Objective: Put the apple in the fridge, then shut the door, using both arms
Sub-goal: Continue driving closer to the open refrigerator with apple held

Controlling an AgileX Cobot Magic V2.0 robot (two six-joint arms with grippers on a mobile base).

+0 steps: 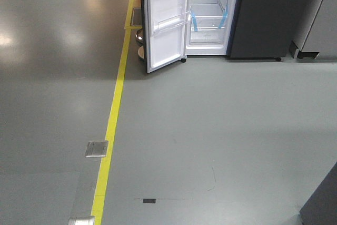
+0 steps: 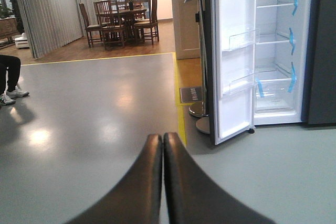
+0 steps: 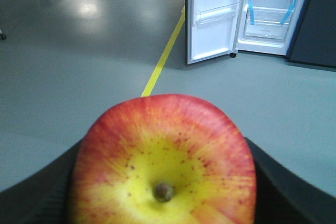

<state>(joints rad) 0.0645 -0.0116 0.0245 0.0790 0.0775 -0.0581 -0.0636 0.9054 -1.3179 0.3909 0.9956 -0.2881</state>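
In the front-facing view neither of my arms shows, nor does the apple. The fridge (image 1: pixel 210 9) stands at the top, its upper part cut off. Its door (image 1: pixel 166 25) is swung wide to the left, with the white liner and two clear bins facing the camera. Blue tape strips cross the shelves inside. A yellow floor line (image 1: pixel 113 114) runs down from beside the door. Round metal bases are half hidden behind the door's lower edge.

From my left wrist, my left fingers (image 2: pixel 178 182) lie pressed together, tip against tip, with nothing between them. Their lower parts blur out at the frame's bottom. The open fridge is well ahead on the right, its top out of frame. At the left edge only a seated person's legs (image 2: pixel 9 80) show.

From my right wrist, the apple (image 3: pixel 164 163) fills the lower half, its brown nub facing the lens and its underside cut off. My right fingers (image 3: pixel 291 192) clamp it from both sides. Only dark slivers of them show, and the tips are hidden behind the fruit. The apple is well apart from the fridge, which stands at top right.
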